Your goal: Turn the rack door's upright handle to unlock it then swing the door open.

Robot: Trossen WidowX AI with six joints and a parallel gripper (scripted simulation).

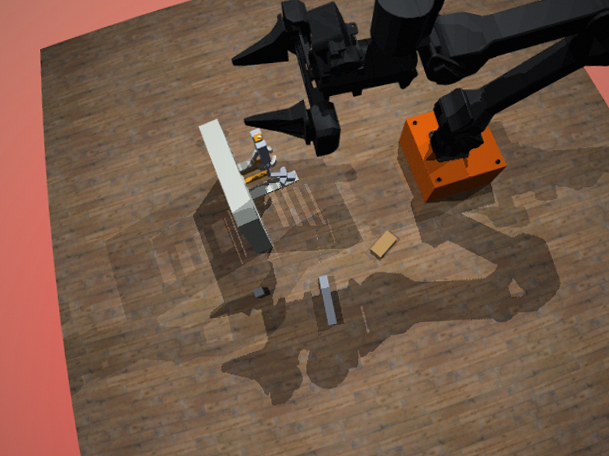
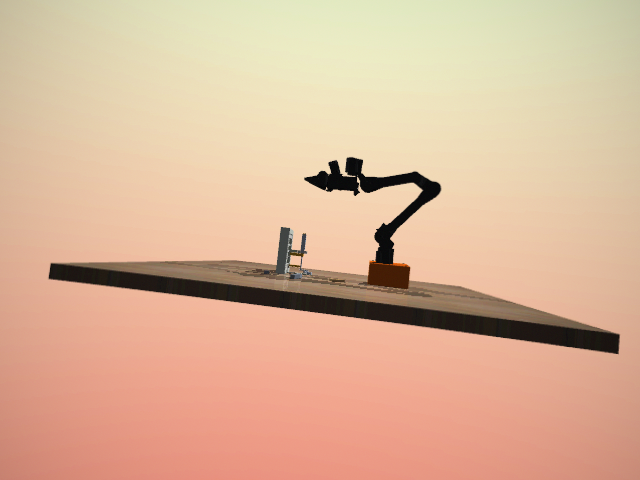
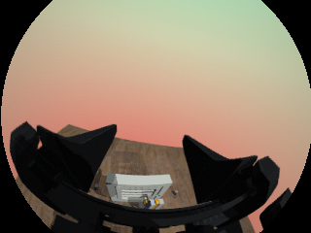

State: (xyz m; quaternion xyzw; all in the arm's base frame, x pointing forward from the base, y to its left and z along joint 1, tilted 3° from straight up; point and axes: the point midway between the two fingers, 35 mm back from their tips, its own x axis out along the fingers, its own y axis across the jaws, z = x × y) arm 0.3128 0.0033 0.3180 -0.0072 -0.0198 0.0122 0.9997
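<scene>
The pale grey rack frame point(image 1: 222, 169) point(image 2: 284, 250) point(image 3: 141, 180) stands upright on the table. The upright handle point(image 1: 263, 153) point(image 2: 303, 242), grey-lilac with orange parts beside it, stands out from the frame on the robot's side. A thin pale strip point(image 1: 262, 189) also juts from the frame there. The door panel is hard to make out, and I cannot tell its exact angle or how far the handle is turned. My gripper point(image 1: 239, 91) point(image 2: 305, 179) point(image 3: 151, 134) is open and empty, high above the table and well above the frame and handle, touching neither.
A tan block point(image 1: 383, 244) point(image 2: 338, 280) lies between the frame and the orange robot base point(image 1: 431, 159) point(image 2: 388, 274). A grey bar point(image 1: 328, 302) point(image 2: 295, 276) and a small dark block point(image 1: 260, 292) point(image 2: 266, 271) lie near the frame's dark end. The arm's shadow crosses the wooden table point(image 1: 250, 434).
</scene>
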